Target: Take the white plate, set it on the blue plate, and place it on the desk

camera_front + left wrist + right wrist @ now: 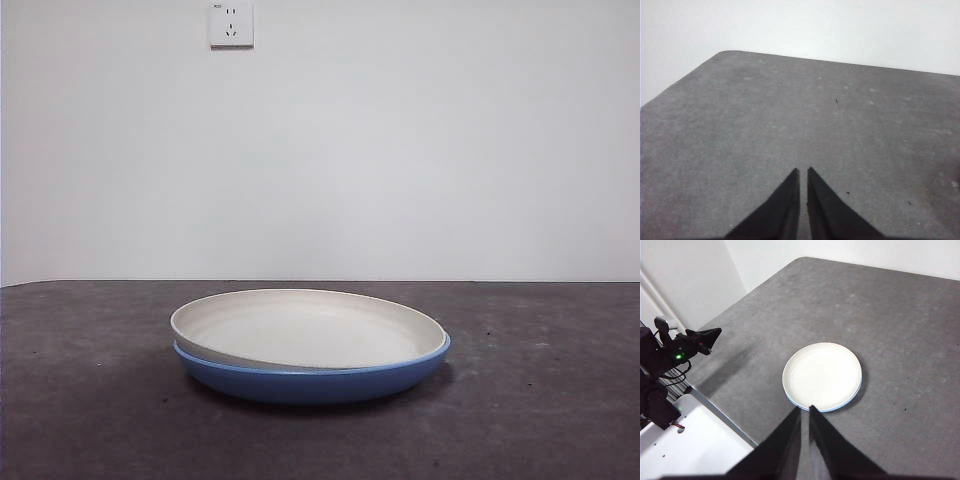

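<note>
White plate, the wide matte cream-coloured round one, sits nested on the glossy blue round plate, tipped a bit so its left edge rides higher. We see both near the middle of the dark grey mottled desk, with open tabletop all around. Behind is a white wall with a socket. Our right gripper hangs high above the plates, jaws pressed together; left gripper is likewise closed over bare desk.

White plate tilted inside blue plate
</note>
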`<state>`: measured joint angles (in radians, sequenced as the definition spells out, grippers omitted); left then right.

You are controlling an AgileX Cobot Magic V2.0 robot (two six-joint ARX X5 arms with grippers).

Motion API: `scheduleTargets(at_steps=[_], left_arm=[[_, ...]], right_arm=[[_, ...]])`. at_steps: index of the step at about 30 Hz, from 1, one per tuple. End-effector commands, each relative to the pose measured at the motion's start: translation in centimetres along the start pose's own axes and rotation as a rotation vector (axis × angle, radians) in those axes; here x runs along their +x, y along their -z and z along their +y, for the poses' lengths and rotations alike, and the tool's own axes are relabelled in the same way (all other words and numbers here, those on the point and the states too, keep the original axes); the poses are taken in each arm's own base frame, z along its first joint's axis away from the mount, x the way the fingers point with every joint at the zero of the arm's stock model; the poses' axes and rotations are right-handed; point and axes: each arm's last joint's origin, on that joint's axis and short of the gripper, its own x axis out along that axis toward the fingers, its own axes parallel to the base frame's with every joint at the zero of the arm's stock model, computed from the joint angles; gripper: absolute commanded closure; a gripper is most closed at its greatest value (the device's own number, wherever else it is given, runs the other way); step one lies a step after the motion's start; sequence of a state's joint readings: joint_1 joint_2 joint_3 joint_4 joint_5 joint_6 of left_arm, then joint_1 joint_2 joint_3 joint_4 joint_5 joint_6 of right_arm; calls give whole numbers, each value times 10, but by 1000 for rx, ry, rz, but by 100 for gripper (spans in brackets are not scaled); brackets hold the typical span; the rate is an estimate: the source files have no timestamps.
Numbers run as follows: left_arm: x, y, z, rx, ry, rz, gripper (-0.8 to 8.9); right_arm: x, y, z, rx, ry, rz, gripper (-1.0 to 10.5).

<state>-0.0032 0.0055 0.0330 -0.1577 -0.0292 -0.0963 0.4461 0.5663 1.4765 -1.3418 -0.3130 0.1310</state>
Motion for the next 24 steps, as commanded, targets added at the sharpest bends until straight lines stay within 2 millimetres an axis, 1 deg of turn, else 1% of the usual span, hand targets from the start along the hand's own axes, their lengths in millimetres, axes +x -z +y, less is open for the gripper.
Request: scheduleTargets(at_steps=[1, 4, 24], left_arm=[[2, 6, 0, -9, 2, 9, 789], [2, 10, -1, -6, 6, 51, 788], [2, 10, -1, 11, 13, 51, 788]], right_arm=[[-2, 4, 0, 11, 2, 58, 923], [-2, 4, 0, 11, 2, 58, 923], [-3, 4, 0, 11, 2, 57, 923]])
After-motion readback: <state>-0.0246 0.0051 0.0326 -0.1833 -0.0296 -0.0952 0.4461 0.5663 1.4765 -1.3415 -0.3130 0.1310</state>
